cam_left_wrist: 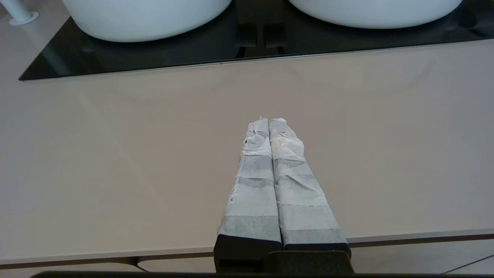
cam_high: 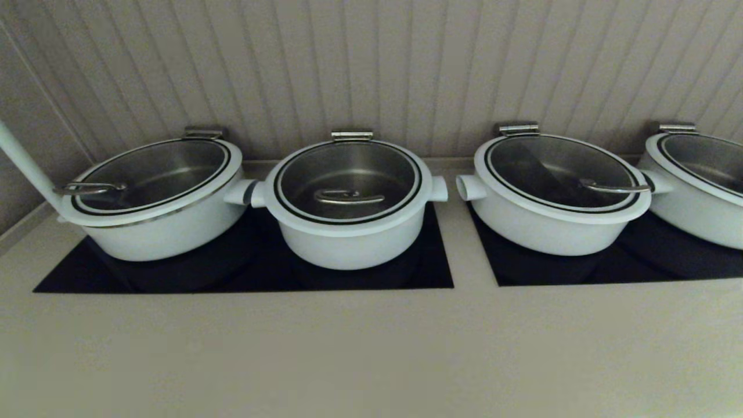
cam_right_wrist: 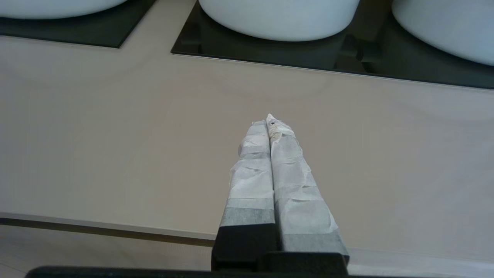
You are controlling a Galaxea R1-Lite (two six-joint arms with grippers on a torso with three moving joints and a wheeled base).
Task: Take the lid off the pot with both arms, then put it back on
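The pot (cam_high: 348, 244) is round and white with two stubby side handles, and stands on the left black cooktop (cam_high: 429, 267) at the middle of the head view. The lid (cam_high: 348, 168) sits closed on it, its curved steel handle (cam_high: 348, 197) at the centre. Neither arm shows in the head view. My left gripper (cam_left_wrist: 269, 120) is shut and empty over the beige counter, short of the cooktop; the pot's base (cam_left_wrist: 374, 11) lies ahead of it. My right gripper (cam_right_wrist: 269, 119) is also shut and empty over the counter; a sliver of the pot (cam_right_wrist: 58, 5) shows in the right wrist view.
A wider lidded pan (cam_high: 157, 203) stands left of the pot, and two more (cam_high: 557, 197) (cam_high: 696, 186) stand on the right cooktop (cam_high: 580, 270). A white pole (cam_high: 23, 162) rises at far left. The beige counter (cam_high: 371, 348) runs in front, its edge (cam_left_wrist: 424, 236) near both grippers.
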